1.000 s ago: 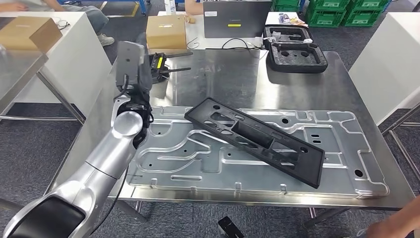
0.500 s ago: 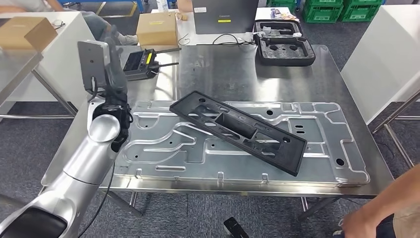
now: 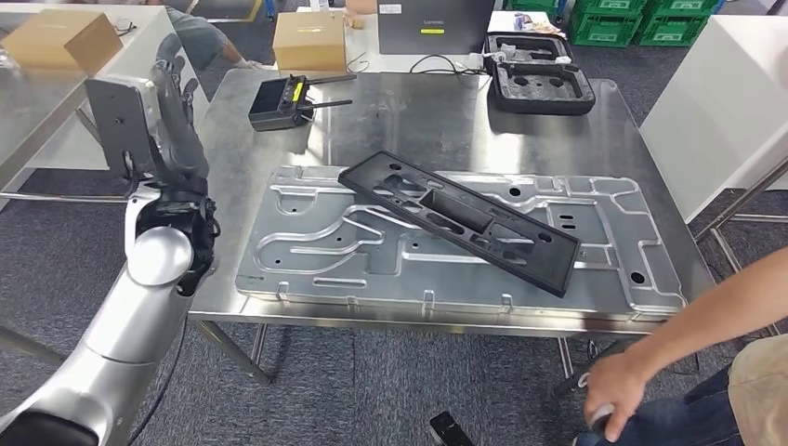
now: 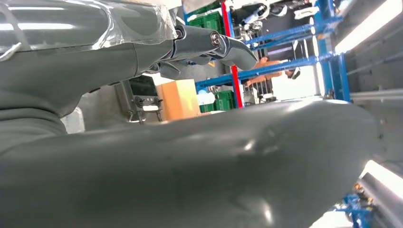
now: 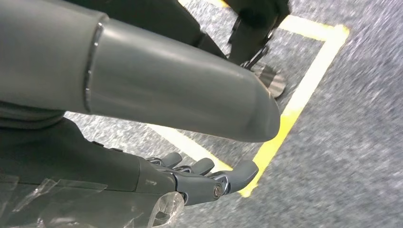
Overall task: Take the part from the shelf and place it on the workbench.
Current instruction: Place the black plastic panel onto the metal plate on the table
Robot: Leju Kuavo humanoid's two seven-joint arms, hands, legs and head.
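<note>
Up at the left edge of my head view, the left hand's (image 3: 177,111) fingers (image 3: 170,70) stand straight and apart, holding nothing, raised beside the workbench (image 3: 418,102). My right hand (image 5: 190,178) hangs over carpet and yellow floor tape (image 5: 304,90), fingers loosely extended, empty. Out on the bench, the black part (image 3: 460,220) lies slantwise across the stamped metal panel (image 3: 307,251). Beyond it I see a controller (image 3: 279,98) and a foam case (image 3: 542,84). A person's arm (image 3: 688,339) reaches low at the near right.
</note>
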